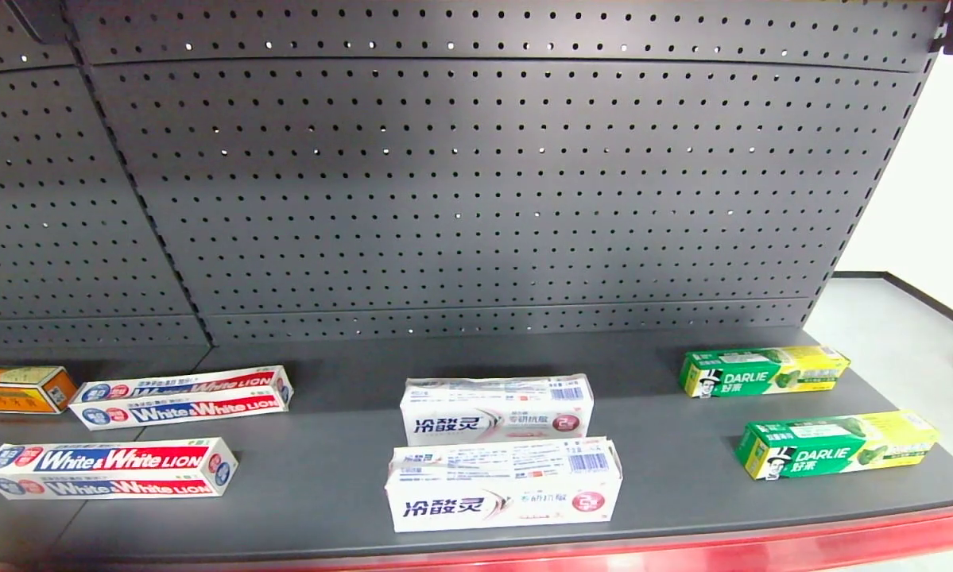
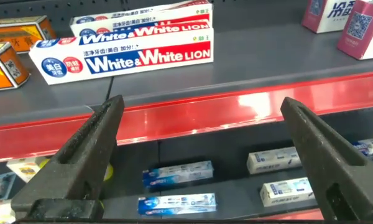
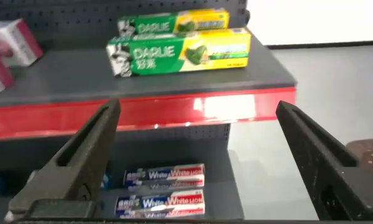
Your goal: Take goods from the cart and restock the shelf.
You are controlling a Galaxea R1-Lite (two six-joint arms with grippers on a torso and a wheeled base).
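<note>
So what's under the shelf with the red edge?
A lower shelf with more toothpaste: several pale blue boxes in the left wrist view, two red-and-blue boxes in the right wrist view. Farther back is hidden by the red-edged shelf above.

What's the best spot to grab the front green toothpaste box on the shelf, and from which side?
I'd grip the front green box across its narrow width at mid-length, coming down from the front over the shelf's red edge. It lies flat, lengthwise along that edge, both long sides free.
</note>
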